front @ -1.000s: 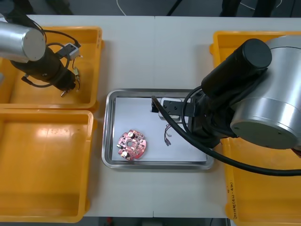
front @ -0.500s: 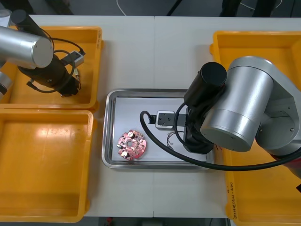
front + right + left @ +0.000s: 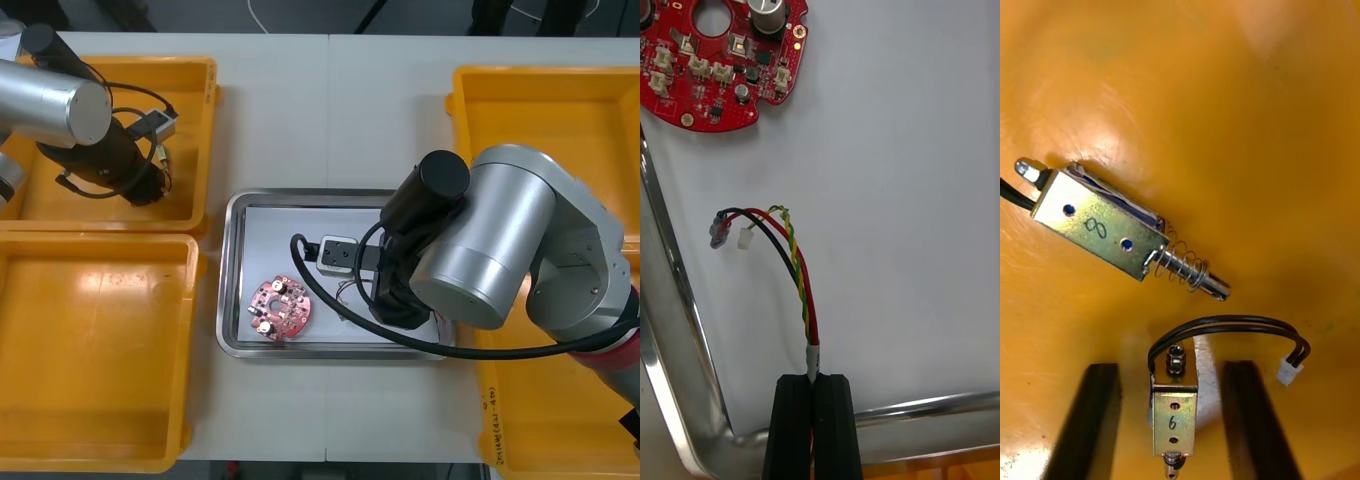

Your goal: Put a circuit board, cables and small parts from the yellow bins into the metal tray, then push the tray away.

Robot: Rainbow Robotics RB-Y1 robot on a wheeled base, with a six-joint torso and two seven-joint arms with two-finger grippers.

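**Over the tray's near right corner: cable being set down; small part being lined up in the far left bin**

Over the near right corner of the metal tray [image 3: 229,268], the right gripper [image 3: 813,380] is holding the red and yellow cable [image 3: 795,274]. Its fingers are pinching together on the sleeved part. The loose wire ends are trailing out across the white floor of the tray, towards the circuit board. The grip partway along is letting the rest of the cable hang free, which appears to suit laying it down flat. Whether the wire tips are already touching the floor cannot be told.

The circuit board [image 3: 282,308] is lying flat in the tray, towards the near left corner. It is sitting apart from the cable ends, so the cable is not landing on it.

In the yellow bin [image 3: 196,128] at the table's far left corner, the left gripper [image 3: 1171,369] is hanging low with its fingers standing wide. A small metal part [image 3: 1173,414], marked 6, is lying between them, touching neither finger. Its black lead [image 3: 1225,326] is looping out beyond the fingertips. The fingers are flanking the part's long sides, apparently to close across its narrow width.

A second metal part [image 3: 1100,228], marked 8, is lying tilted just beyond, clear of the fingers.

Judgement: the cable drop is nearly finished, and the part pick is not yet made. The looping lead risks snagging on the second part.
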